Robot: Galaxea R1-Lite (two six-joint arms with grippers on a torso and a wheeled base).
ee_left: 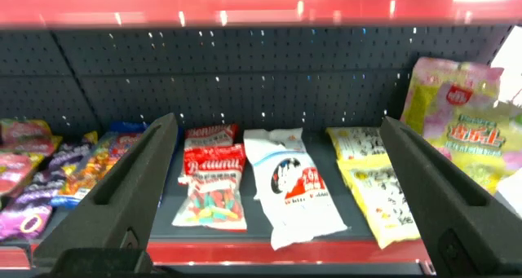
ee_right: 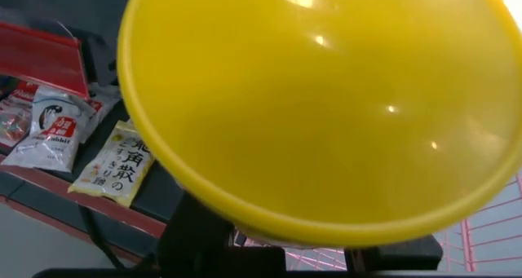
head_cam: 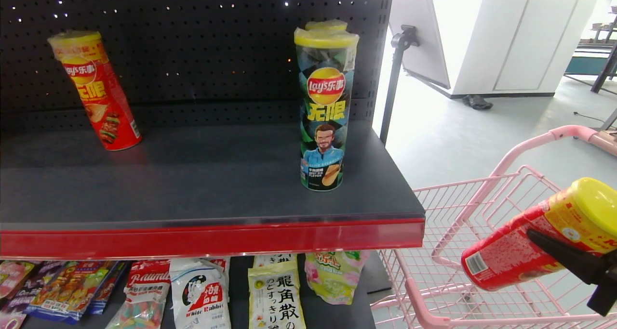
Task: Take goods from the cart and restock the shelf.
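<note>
My right gripper is shut on a red chip can with a yellow lid, held tilted above the pink cart at the right. That yellow lid sits close up in the right wrist view. The dark upper shelf carries a leaning red can at its back left and an upright green-and-black can near its right end. My left gripper stands open, its black fingers wide apart, facing the lower shelf with nothing between them.
Several snack bags lie on the lower shelf under the red shelf lip; the white bag and yellow bags lie ahead of the left wrist. Open floor and a black stand pole lie right of the shelf.
</note>
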